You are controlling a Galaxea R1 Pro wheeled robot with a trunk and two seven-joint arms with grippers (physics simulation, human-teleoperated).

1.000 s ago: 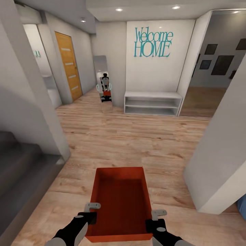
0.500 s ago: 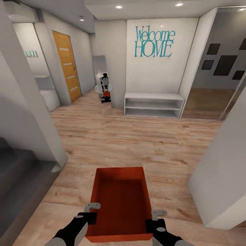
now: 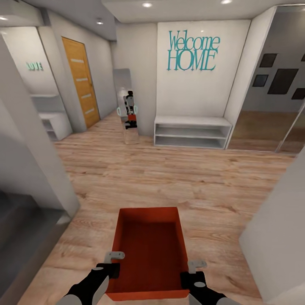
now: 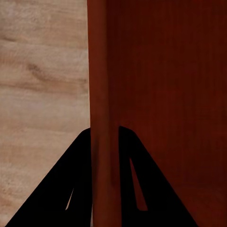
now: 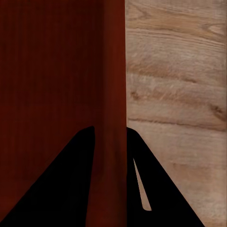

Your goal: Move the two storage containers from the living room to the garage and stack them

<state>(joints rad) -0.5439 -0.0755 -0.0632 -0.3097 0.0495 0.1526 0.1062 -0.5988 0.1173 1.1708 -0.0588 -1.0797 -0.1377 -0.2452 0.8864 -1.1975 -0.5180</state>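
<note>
One storage container [image 3: 149, 250], left pincer [image 3: 114, 262] pinching its left wall, right pincer [image 3: 195, 271] pinching its right wall, wood-plank floor [image 3: 169, 178] beneath

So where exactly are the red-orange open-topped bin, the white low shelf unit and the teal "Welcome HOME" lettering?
Red-orange open-topped bin [image 3: 149, 250]: head view, on its inner bottom.
White low shelf unit [image 3: 192, 121]: head view, on its top board.
Teal "Welcome HOME" lettering [image 3: 193, 53]: head view, mid-lettering on the wall.

One red bin [image 3: 150, 250], carried by two grippers, the left [image 3: 113, 262] and the right [image 3: 195, 271]. One orange door [image 3: 81, 82], two white shelf units [image 3: 191, 132], one "Welcome HOME" sign [image 3: 192, 51], four dark frames [image 3: 283, 80], three ceiling lights [image 3: 147, 4].
</note>
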